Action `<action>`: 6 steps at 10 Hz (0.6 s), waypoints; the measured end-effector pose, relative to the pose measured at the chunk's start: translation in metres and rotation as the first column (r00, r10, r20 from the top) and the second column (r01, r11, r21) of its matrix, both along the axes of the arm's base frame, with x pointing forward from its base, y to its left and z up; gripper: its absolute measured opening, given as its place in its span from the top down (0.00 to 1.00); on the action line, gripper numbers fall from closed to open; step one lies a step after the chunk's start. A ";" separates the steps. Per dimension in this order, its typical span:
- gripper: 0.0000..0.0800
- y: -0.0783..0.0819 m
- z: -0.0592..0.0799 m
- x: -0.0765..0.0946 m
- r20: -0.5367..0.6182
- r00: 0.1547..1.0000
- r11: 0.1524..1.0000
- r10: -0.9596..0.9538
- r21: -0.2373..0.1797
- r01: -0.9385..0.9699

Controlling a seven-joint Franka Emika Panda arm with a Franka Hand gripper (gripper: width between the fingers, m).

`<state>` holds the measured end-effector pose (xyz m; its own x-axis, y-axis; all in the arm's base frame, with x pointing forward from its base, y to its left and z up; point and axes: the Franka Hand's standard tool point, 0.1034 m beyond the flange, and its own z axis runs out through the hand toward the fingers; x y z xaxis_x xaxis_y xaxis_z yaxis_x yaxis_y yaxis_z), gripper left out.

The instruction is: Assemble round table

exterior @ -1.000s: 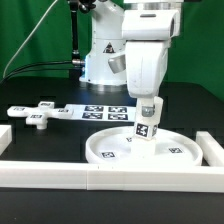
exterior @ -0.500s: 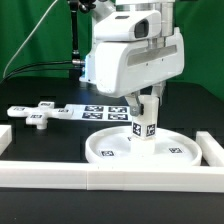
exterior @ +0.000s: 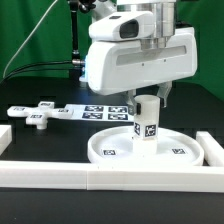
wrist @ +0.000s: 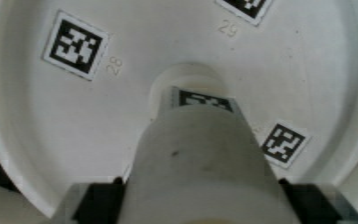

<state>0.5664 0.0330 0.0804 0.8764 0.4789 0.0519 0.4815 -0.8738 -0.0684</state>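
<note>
White leg (exterior: 147,119) upright between jaws — on disc (exterior: 180,141).

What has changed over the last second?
The hand has rotated about its upright axis while gripping the leg, apparently twisting it in the disc. The leg is still upright at the disc's middle. The disc and the cross-shaped foot stayed where they were.

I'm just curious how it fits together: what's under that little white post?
The leg stands upright on the round disc, near its middle. The spot where they meet is covered by the leg itself.
</note>
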 end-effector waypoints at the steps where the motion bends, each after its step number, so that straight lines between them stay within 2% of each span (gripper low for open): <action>1: 0.49 0.002 0.000 0.000 -0.007 0.995 0.995 -0.096 0.001 0.096; 4: 0.49 0.003 0.000 -0.002 -0.041 0.918 0.919 -0.394 -0.006 0.394; 6: 0.49 0.003 -0.001 -0.003 -0.062 0.808 0.810 -0.586 -0.016 0.587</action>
